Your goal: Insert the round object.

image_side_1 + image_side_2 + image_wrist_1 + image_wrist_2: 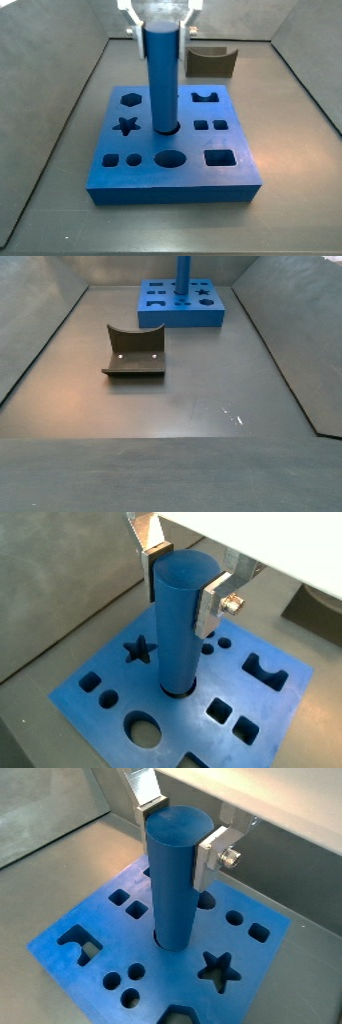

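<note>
The round object (178,622), a long smooth blue rod, stands upright with its lower end in a round hole near the middle of the flat blue block (287,712). My gripper (183,577) is at the rod's top, with one silver finger and dark pad pressed against each side of it. The same shows in both wrist views, with the rod (174,878), block (267,968) and gripper (181,830). In a side view the rod (162,80) rises from the block (174,185) up to the gripper (162,25). In a side view from far off the rod (183,274) and block (181,318) show; the gripper is cut off.
The block has several other shaped holes, including a star (127,126), a hexagon (130,100) and a larger oval hole (168,158). A dark olive block with a curved notch (211,62) stands behind the blue block on the grey floor (135,351). Grey walls enclose the floor.
</note>
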Tool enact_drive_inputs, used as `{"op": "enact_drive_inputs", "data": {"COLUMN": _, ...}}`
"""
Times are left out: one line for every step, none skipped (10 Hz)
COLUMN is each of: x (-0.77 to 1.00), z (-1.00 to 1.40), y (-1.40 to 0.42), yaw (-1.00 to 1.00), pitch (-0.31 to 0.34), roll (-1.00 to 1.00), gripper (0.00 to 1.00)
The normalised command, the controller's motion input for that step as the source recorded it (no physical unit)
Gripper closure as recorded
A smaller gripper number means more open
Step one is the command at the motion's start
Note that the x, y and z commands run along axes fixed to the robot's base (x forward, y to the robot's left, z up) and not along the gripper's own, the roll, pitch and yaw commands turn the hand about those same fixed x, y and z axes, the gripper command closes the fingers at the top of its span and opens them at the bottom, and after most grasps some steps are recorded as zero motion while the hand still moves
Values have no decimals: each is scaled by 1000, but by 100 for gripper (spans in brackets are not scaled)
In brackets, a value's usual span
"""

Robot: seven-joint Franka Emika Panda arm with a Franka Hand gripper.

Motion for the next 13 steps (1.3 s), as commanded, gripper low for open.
{"op": "enact_drive_inputs", "data": {"x": 329, "z": -277, "y": 0, "yaw": -60, "pitch": 40, "roll": -40, "gripper": 100}}
{"op": "enact_drive_inputs", "data": {"x": 277, "z": -269, "y": 0, "yaw": -66, "pitch": 36, "roll": -26, "gripper": 100}}
{"op": "enact_drive_inputs", "data": {"x": 146, "z": -300, "y": 0, "yaw": -51, "pitch": 1, "roll": 0, "gripper": 100}}
{"op": "enact_drive_inputs", "data": {"x": 223, "z": -306, "y": 0, "yaw": -120, "pitch": 40, "roll": 3, "gripper": 100}}
{"op": "enact_drive_inputs", "data": {"x": 286, "z": -337, "y": 23, "yaw": -246, "pitch": 97, "roll": 46, "gripper": 100}}
{"op": "enact_drive_inputs", "data": {"x": 217, "z": -329, "y": 146, "yaw": -311, "pitch": 97, "roll": 40, "gripper": 100}}
{"op": "enact_drive_inputs", "data": {"x": 217, "z": -329, "y": 103, "yaw": -286, "pitch": 76, "roll": 14, "gripper": 100}}
{"op": "enact_drive_inputs", "data": {"x": 177, "z": -309, "y": 0, "yaw": -214, "pitch": 34, "roll": 10, "gripper": 100}}
{"op": "enact_drive_inputs", "data": {"x": 197, "z": -291, "y": 0, "yaw": -154, "pitch": 20, "roll": 0, "gripper": 100}}
{"op": "enact_drive_inputs", "data": {"x": 166, "z": -389, "y": 111, "yaw": 0, "pitch": 27, "roll": 106, "gripper": 100}}
{"op": "enact_drive_inputs", "data": {"x": 0, "z": -317, "y": 54, "yaw": 0, "pitch": 0, "roll": 77, "gripper": 100}}
{"op": "enact_drive_inputs", "data": {"x": 0, "z": -51, "y": 69, "yaw": -6, "pitch": -44, "roll": -90, "gripper": 100}}
{"op": "enact_drive_inputs", "data": {"x": 0, "z": 0, "y": 0, "yaw": 0, "pitch": 0, "roll": 0, "gripper": 100}}
